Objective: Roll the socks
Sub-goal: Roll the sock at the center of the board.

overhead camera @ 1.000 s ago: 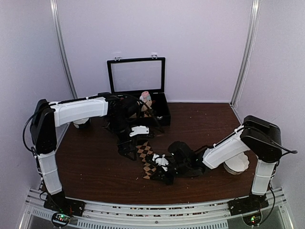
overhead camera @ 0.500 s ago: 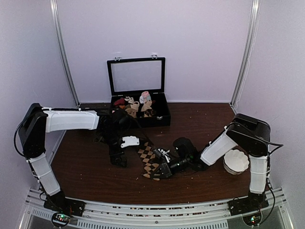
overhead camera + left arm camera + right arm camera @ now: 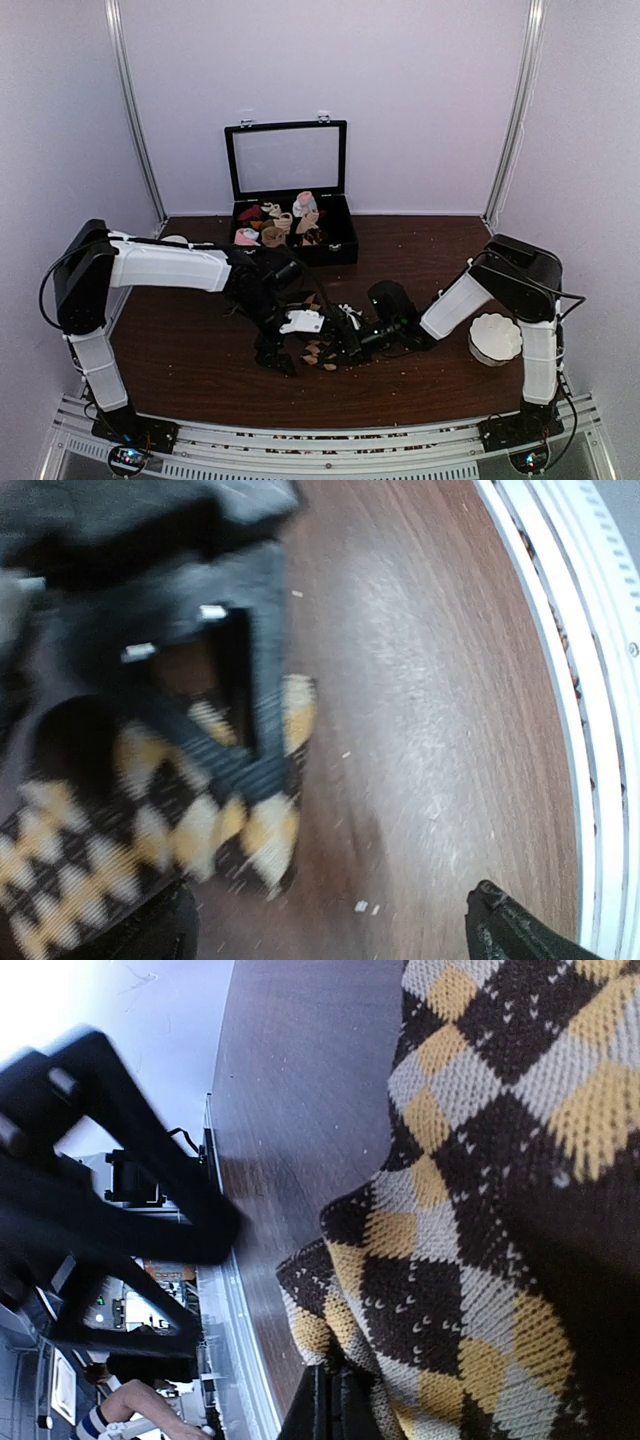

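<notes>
argyle socks (image 3: 318, 350) mid bench (image 3: 450, 270), part bunched | r pincer (image 3: 328, 1405) clenched on sock edge | l pincer (image 3: 330, 927) released, just beside | soft, light, floppy knit; prob best grab folded end, both layers

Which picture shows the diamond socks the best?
The right wrist view: the socks fill it, sharp enough to see each knitted diamond. The left wrist view shows them blurred, and the top view shows only small, half-hidden bits.
</notes>
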